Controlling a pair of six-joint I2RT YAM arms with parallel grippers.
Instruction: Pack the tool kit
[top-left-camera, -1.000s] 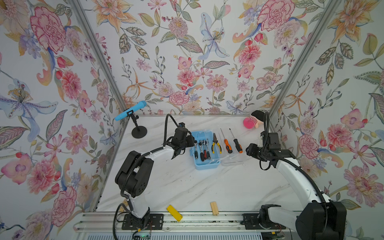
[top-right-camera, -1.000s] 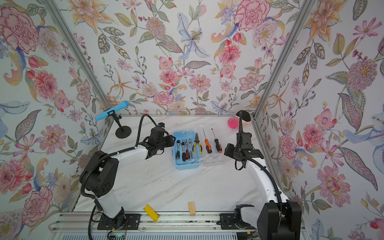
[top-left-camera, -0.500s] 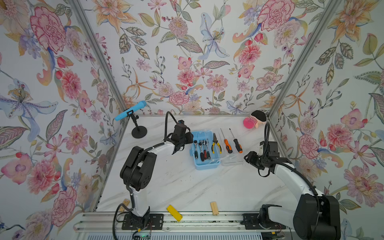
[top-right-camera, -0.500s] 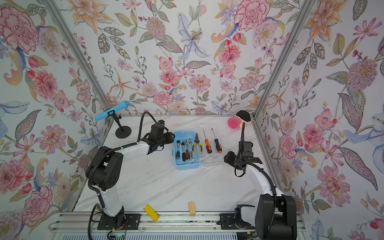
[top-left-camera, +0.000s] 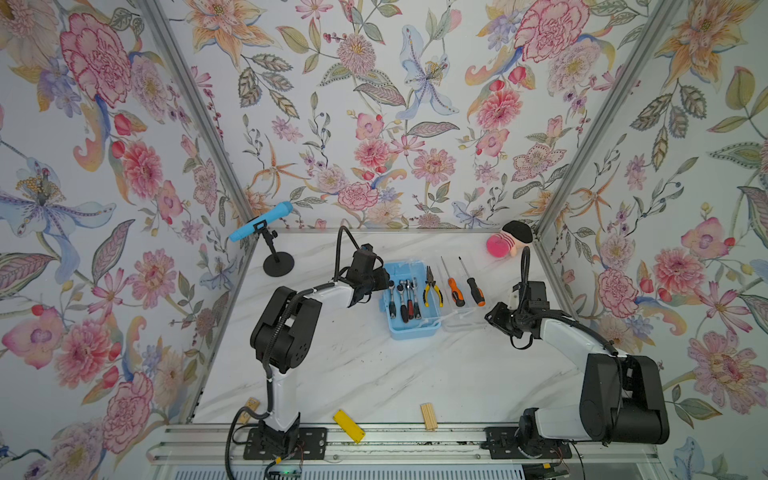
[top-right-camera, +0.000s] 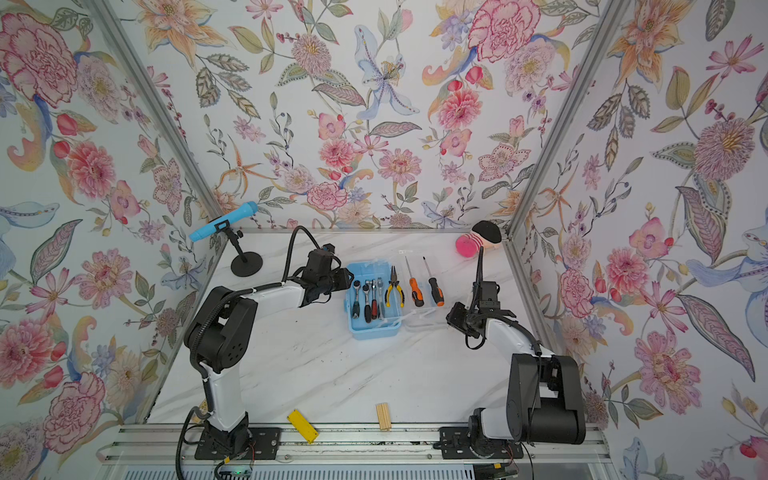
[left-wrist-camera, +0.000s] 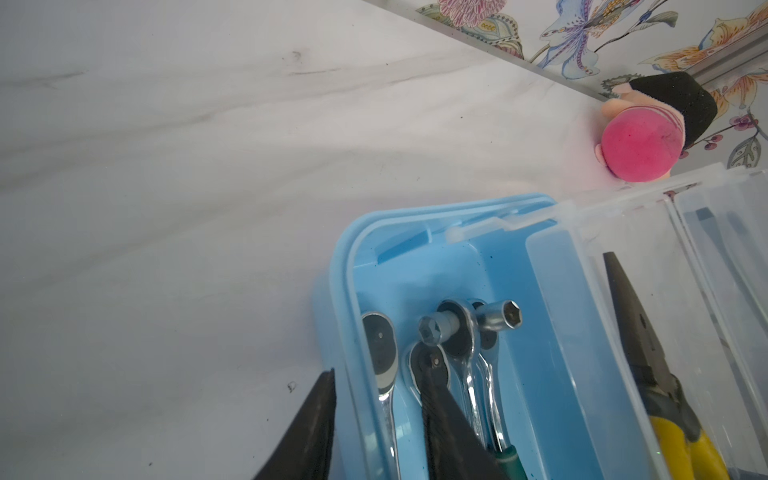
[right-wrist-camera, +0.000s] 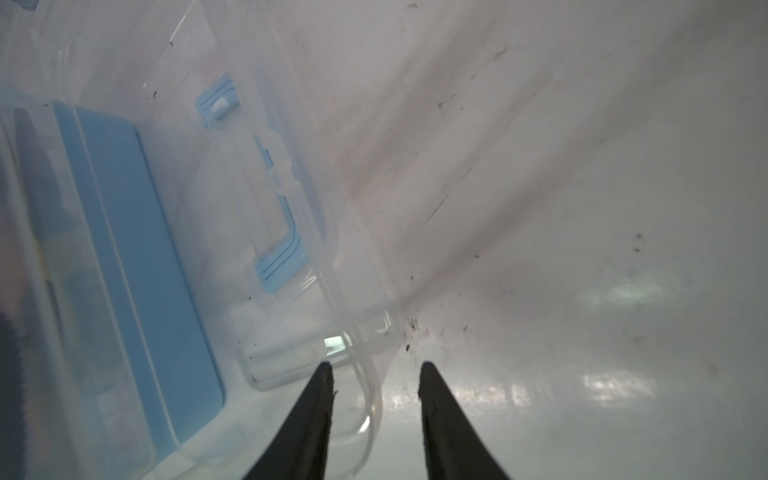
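Note:
The tool kit's light-blue box (top-left-camera: 411, 330) (top-right-camera: 374, 330) stands open mid-table with ratchets (top-left-camera: 405, 297) (left-wrist-camera: 457, 332) inside. Its clear lid (top-left-camera: 457, 320) (top-right-camera: 419, 320) lies flat to the right. The yellow-handled pliers (top-left-camera: 432, 289) (left-wrist-camera: 648, 361) and two orange-black screwdrivers (top-left-camera: 455, 286) rest where the lid lies. My left gripper (top-left-camera: 383, 281) (left-wrist-camera: 378, 365) is open astride the box's left wall, one finger outside and one over a ratchet. My right gripper (top-left-camera: 489, 316) (right-wrist-camera: 374, 365) is open at the lid's near right corner, the clear rim (right-wrist-camera: 365, 386) between its fingers.
A blue microphone on a black stand (top-left-camera: 259, 224) is at the back left. A pink plush toy (top-left-camera: 505, 245) sits in the back right corner. A flat yellow block (top-left-camera: 349, 424) and a ridged wooden block (top-left-camera: 429, 415) lie at the front edge. Floral walls close three sides.
My right gripper has dropped toward the table to the lid's near right corner and its jaws have narrowed. My left gripper has lowered a little at the box's left wall.

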